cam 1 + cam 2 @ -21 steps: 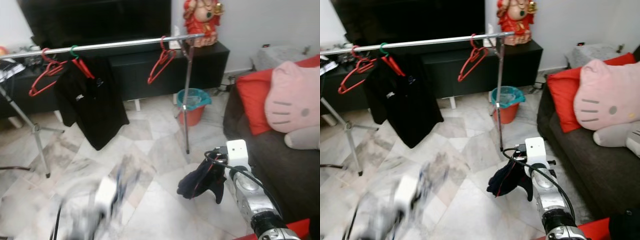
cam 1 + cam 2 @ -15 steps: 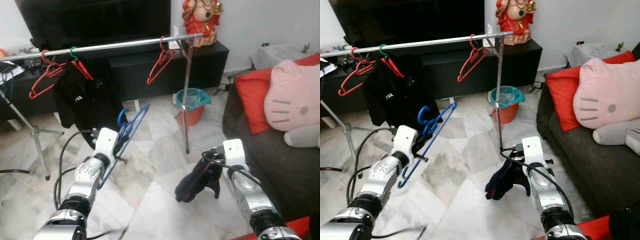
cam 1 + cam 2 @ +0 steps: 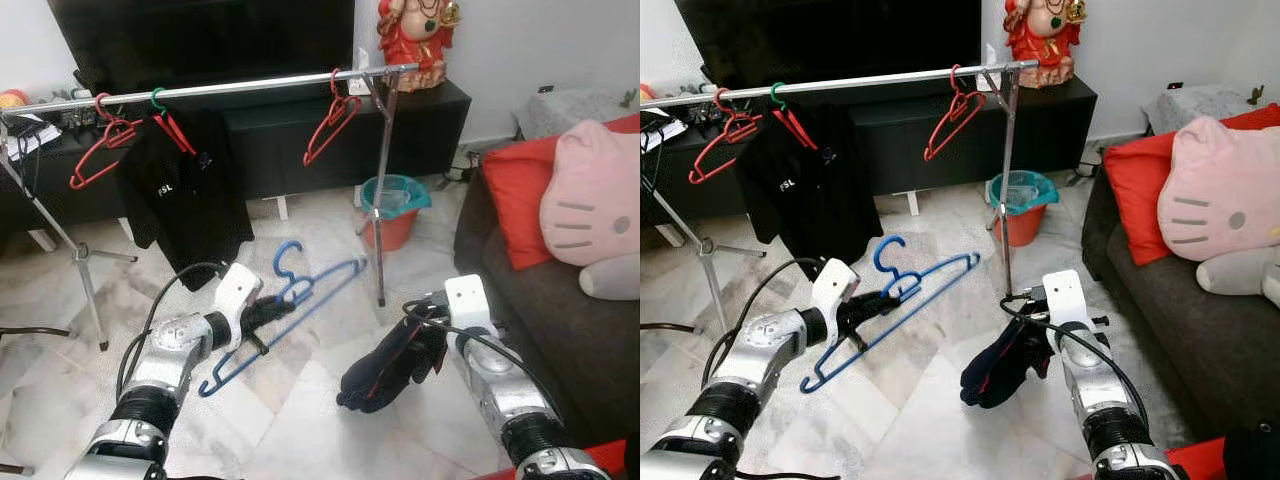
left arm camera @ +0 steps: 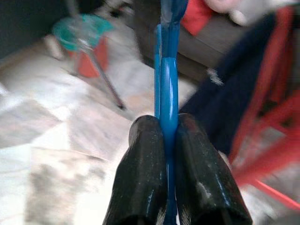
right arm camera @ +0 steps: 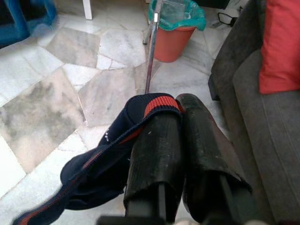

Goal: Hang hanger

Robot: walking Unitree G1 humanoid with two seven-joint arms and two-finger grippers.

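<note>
My left gripper (image 3: 268, 311) is shut on a blue hanger (image 3: 300, 301), which lies tilted low over the floor with its hook (image 3: 287, 256) pointing up. In the left wrist view the blue hanger (image 4: 167, 84) sits pinched between the two black fingers (image 4: 143, 168). My right gripper (image 3: 428, 345) is shut on a dark navy garment with red trim (image 3: 382, 370) that hangs below it; the right wrist view shows the garment (image 5: 108, 154) draped over one finger. The silver clothes rail (image 3: 230, 87) runs across the back, well above both grippers.
On the rail hang two red hangers (image 3: 97, 150) (image 3: 333, 118) and a black shirt (image 3: 190, 200) on a third. A rail leg (image 3: 383, 190) stands by an orange bin (image 3: 392, 210). A dark sofa (image 3: 570, 310) with cushions is on the right.
My left arm came up into view with the blue hanger, then swung it from steeply upright to a flatter tilt. The right gripper kept hold of the garment. The camera shifted slightly.
</note>
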